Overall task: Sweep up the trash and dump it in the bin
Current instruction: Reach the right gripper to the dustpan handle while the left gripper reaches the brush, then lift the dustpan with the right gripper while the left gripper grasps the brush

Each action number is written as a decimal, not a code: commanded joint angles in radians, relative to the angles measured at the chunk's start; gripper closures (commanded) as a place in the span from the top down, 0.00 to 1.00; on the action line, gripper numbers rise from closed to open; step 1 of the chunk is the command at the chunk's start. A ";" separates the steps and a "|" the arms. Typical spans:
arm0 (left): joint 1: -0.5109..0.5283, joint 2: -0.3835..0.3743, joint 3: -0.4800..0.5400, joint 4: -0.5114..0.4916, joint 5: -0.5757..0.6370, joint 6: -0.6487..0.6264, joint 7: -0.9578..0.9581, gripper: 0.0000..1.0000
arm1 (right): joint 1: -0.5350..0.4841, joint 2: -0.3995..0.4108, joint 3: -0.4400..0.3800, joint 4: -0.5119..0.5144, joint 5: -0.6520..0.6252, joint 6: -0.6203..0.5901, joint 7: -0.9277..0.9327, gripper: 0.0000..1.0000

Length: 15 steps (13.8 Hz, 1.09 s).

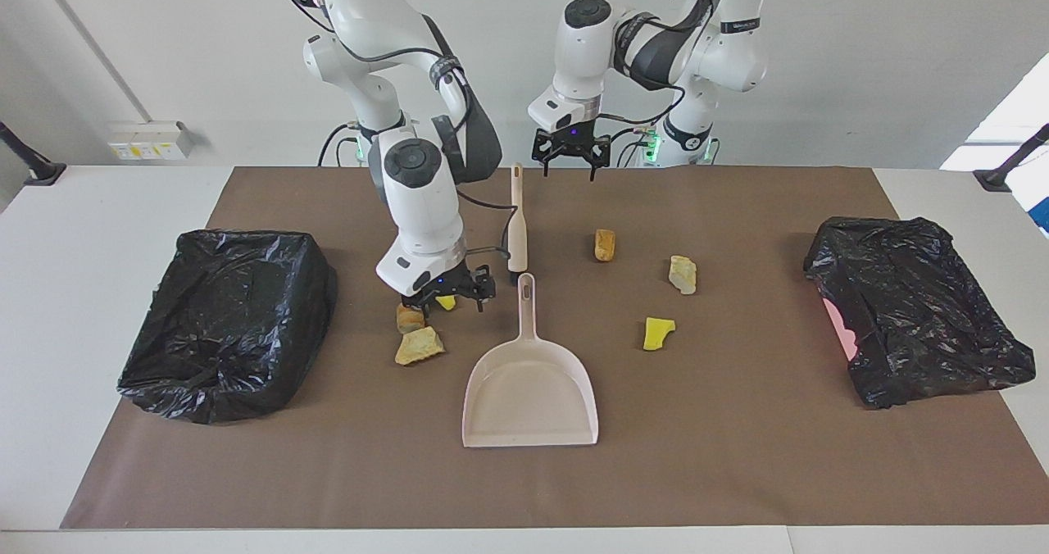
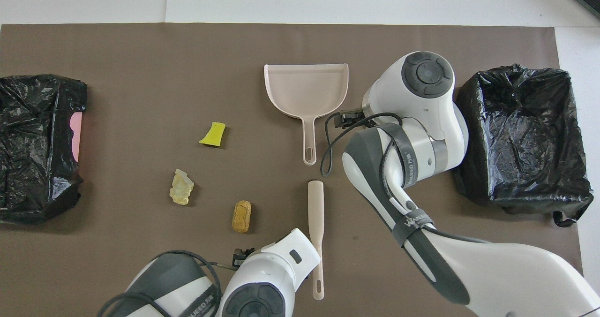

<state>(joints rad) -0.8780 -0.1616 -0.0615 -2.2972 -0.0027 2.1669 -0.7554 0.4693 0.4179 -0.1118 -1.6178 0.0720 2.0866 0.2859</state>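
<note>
Trash lies scattered on the brown mat. A tan lump (image 1: 605, 244) (image 2: 242, 216), a pale lump (image 1: 682, 274) (image 2: 181, 187) and a yellow sponge piece (image 1: 657, 333) (image 2: 213, 134) lie toward the left arm's end. An orange lump (image 1: 409, 318) and a tan lump (image 1: 419, 346) lie toward the right arm's end. My right gripper (image 1: 453, 292) stands open near the dustpan handle; I cannot tell if it touches a yellow sponge piece there. My left gripper (image 1: 571, 159) hangs open beside the brush (image 1: 516, 226) (image 2: 316, 214) handle's end. The pink dustpan (image 1: 530, 390) (image 2: 306, 85) lies mid-mat.
An open bin lined with a black bag (image 1: 229, 316) (image 2: 520, 134) stands at the right arm's end. A second black-bagged bin (image 1: 918, 308) (image 2: 37, 143), showing some pink, stands at the left arm's end. In the overhead view the right arm (image 2: 412, 120) covers the nearby trash cluster.
</note>
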 commanded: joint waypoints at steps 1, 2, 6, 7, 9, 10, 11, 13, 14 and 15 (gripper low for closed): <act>-0.073 0.069 0.020 0.004 -0.005 0.074 -0.086 1.00 | 0.025 0.100 -0.002 0.131 0.015 -0.014 0.088 1.00; -0.097 0.100 0.020 0.007 -0.005 0.129 -0.134 1.00 | 0.035 0.108 0.000 0.133 0.015 -0.007 0.093 1.00; -0.114 0.154 0.020 0.018 -0.003 0.189 -0.176 1.00 | 0.098 0.145 -0.002 0.150 0.014 0.012 0.163 1.00; -0.124 0.177 0.020 0.022 -0.003 0.203 -0.176 1.00 | 0.109 0.150 0.000 0.148 0.015 0.026 0.165 1.00; -0.134 0.221 0.020 0.050 -0.003 0.197 -0.174 1.00 | 0.118 0.150 -0.002 0.147 0.015 0.029 0.164 1.00; -0.136 0.221 0.022 0.059 -0.005 0.183 -0.176 1.00 | 0.118 0.148 0.000 0.147 0.018 0.029 0.165 1.00; -0.134 0.220 0.022 0.059 -0.005 0.183 -0.174 0.98 | 0.121 0.145 0.000 0.144 0.021 0.032 0.164 1.00; -0.133 0.220 0.020 0.058 -0.005 0.185 -0.174 0.82 | 0.117 0.145 0.000 0.139 0.020 0.033 0.153 1.00; -0.133 0.220 0.020 0.059 -0.005 0.188 -0.174 0.72 | 0.115 0.145 0.003 0.138 0.023 0.039 0.151 1.00; -0.131 0.221 0.020 0.059 -0.005 0.189 -0.173 0.57 | 0.117 0.145 0.003 0.133 0.031 0.049 0.150 0.89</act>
<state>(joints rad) -0.9898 0.0520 -0.0581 -2.2517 -0.0026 2.3592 -0.9169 0.5912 0.5522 -0.1128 -1.4907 0.0729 2.1045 0.4381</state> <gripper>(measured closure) 0.273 0.000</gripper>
